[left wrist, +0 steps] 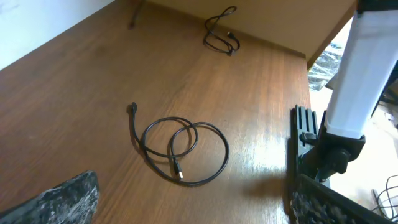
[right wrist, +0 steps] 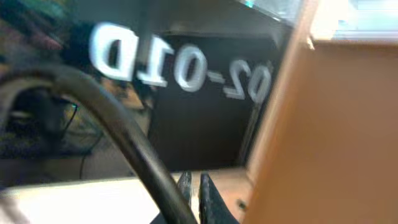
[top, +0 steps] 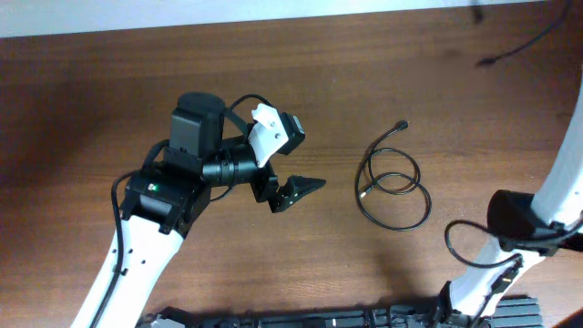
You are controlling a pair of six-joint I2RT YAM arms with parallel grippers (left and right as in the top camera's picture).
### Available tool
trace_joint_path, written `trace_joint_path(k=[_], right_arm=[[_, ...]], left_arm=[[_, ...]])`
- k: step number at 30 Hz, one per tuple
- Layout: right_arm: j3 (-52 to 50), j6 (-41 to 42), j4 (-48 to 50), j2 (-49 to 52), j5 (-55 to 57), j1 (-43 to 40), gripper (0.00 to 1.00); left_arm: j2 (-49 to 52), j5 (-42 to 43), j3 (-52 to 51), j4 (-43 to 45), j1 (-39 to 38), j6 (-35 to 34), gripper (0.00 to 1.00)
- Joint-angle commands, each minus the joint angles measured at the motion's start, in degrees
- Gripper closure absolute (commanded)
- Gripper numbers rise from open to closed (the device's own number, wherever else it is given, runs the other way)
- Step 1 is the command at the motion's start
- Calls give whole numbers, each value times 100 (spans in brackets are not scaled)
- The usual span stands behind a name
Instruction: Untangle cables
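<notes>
Left end effector [top: 299, 193] spread near cables [top: 392, 178]; right end effector [right wrist: 194, 194] pressed together, seen only in wrist view.

Main cable [top: 393, 185] [left wrist: 184, 150]: one thin black flexible cord, lying flat on the wooden tabletop, right of centre in the overhead view. It is coiled into two loops, a smaller one lying inside and overlapping a larger one, with the cord crossing itself where they meet. One end runs out of the coil in a short curved tail ending in a dark plug [top: 404, 125] [left wrist: 132, 109]. The other end lies inside the larger loop and carries a small metal tip [top: 364, 191] [left wrist: 179, 173]. Second cable [top: 515, 46] [left wrist: 221, 34]: thin, black, loosely bent, well apart near the far right corner; its ends are too small to make out.
</notes>
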Motion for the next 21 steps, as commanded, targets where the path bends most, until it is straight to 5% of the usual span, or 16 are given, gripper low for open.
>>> trace_joint_path(k=[1,9,16,20,21], right_arm=[[-11,852,-269,120,424,-352,96],[-1517,2402,-1364,179,586,-1335,96],[-3150,2824,-1740,179,284,-1965,96],[-3567,2824,-1746,179,282,-2122,80],[-3615,2824,-1749,179,243,-2144,67]], left_arm=[[-50,0,15,9,13,26,1],[-50,0,15,9,13,26,1],[-50,0,15,9,13,26,1],[-50,0,15,9,13,26,1],[-50,0,15,9,13,26,1]])
